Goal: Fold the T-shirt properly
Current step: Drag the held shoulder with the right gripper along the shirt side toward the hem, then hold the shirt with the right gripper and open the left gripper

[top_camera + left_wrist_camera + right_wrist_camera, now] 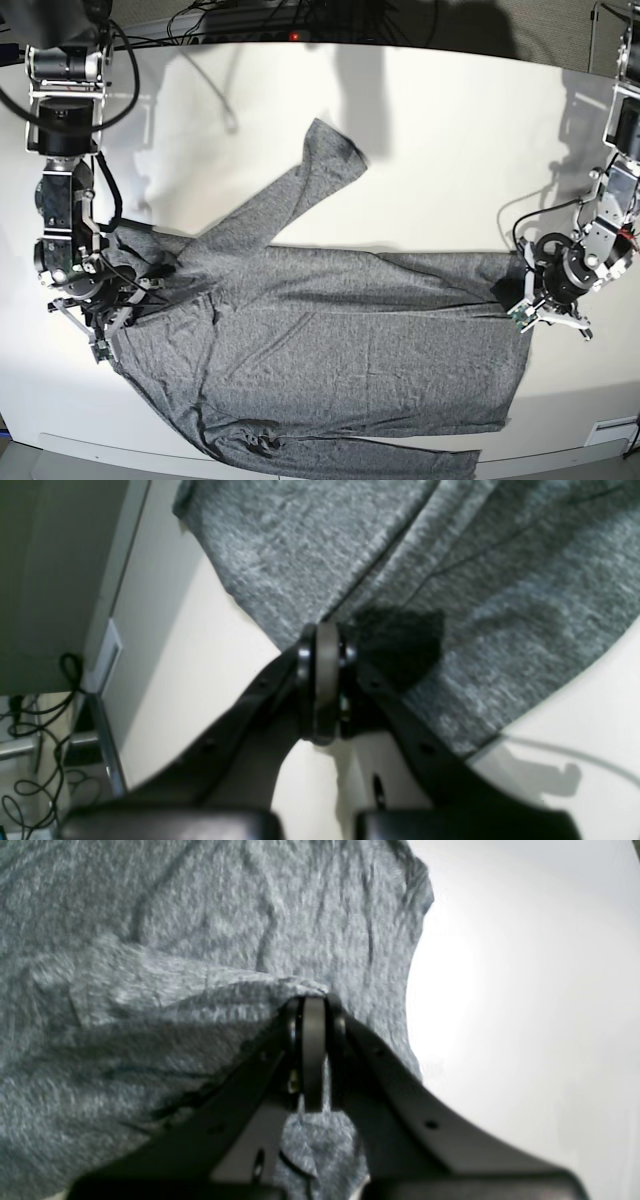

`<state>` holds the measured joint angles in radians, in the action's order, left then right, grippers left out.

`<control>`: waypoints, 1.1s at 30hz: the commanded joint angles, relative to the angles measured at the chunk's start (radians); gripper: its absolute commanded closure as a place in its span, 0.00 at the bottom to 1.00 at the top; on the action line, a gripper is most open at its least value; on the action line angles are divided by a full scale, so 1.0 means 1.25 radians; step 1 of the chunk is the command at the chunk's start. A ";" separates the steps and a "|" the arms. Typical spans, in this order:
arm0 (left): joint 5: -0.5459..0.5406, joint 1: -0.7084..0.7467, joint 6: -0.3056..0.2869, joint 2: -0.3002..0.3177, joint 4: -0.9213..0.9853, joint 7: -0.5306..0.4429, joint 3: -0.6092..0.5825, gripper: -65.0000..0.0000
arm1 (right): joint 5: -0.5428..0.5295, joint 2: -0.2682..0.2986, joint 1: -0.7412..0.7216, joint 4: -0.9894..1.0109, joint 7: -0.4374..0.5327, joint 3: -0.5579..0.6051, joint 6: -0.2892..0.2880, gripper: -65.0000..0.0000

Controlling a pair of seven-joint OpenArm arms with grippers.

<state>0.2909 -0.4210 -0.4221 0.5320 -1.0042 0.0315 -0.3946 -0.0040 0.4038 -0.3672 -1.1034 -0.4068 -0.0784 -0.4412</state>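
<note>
Both claws pinching the T-shirt on the bench

I see the grey T-shirt (330, 340) spread across the white bench (450, 130), one sleeve angled toward the far edge. My left claw (325, 645) is clenched on the cloth's edge at one end; my right claw (312, 1007) is clenched on a raised fold at the other.

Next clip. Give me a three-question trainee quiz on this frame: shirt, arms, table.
1. True or false: the T-shirt lies spread across the white table.
2. The left gripper is: A) open above bare table B) shut at the shirt's edge C) out of view.
3. What is the right gripper pinching?

Key: 1 true; 2 B; 3 a raised fold of the grey shirt.
</note>
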 commanded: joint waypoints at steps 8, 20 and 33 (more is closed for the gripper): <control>-0.009 -0.023 0.009 0.013 0.040 -0.277 0.007 1.00 | 0.005 -0.049 -0.026 0.018 0.080 -0.005 -0.024 1.00; -0.009 -0.038 0.011 0.009 0.113 -0.262 0.007 1.00 | 0.089 -0.062 -0.061 0.018 0.110 -0.005 -0.009 1.00; -0.009 -0.038 0.011 0.009 0.135 -0.278 0.007 1.00 | 0.108 -0.063 -0.063 0.018 0.109 -0.005 -0.009 1.00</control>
<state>0.2913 -0.4404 -0.4213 0.5289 -0.8238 -0.2893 -0.3946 0.1360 0.3130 -0.4149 -1.0657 -0.2924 -0.0788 -0.4606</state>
